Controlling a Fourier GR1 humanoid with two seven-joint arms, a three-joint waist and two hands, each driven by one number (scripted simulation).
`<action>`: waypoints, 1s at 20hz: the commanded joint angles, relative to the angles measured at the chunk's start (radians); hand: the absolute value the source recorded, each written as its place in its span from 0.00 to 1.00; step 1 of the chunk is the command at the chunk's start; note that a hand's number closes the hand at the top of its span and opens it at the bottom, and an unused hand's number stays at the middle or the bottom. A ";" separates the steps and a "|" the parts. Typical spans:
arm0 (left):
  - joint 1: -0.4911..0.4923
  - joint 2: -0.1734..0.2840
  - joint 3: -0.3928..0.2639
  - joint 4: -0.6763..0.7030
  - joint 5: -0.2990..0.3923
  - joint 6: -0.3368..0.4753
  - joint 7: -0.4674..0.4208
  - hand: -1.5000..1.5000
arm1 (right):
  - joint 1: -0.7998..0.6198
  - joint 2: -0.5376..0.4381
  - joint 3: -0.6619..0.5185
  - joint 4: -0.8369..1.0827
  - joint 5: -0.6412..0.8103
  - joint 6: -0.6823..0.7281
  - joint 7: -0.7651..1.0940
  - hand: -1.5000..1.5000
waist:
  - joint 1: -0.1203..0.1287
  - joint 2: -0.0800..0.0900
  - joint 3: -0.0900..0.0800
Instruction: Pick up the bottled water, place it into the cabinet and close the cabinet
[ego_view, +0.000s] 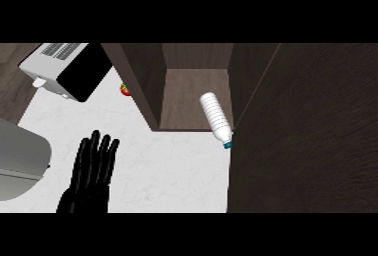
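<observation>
Bottled water (215, 119) lies apparently on the cabinet (184, 107) floor; left hand (90, 172) flat, fingers straight, touching nothing.

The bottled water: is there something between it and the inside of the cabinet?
Nothing visible blocks it. The bottled water lies already partly on the cabinet floor, along its right wall, with the blue cap sticking out over the counter. The shelf behind it looks bare.

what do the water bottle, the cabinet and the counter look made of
Water bottle: likely plastic, pale ribbed body with a blue cap. Cabinet: seemingly dark wood, matte, faint grain. Counter: white, faintly veined, perhaps marble or stone-look laminate.
</observation>
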 joint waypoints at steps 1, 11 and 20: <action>0.069 0.045 0.054 -0.026 0.033 -0.028 -0.021 0.00 | -0.036 0.019 0.116 -0.212 0.208 -0.051 0.105 1.00 | -0.002 -0.002 -0.001; 0.150 0.112 0.131 -0.070 0.098 -0.123 -0.054 0.00 | -0.305 0.157 0.376 -0.122 0.429 -0.136 0.290 1.00 | 0.014 -0.003 -0.004; 0.212 0.160 0.159 -0.110 0.122 -0.182 -0.067 0.00 | -0.584 0.209 0.417 -0.014 0.415 -0.281 0.435 1.00 | 0.028 0.002 -0.005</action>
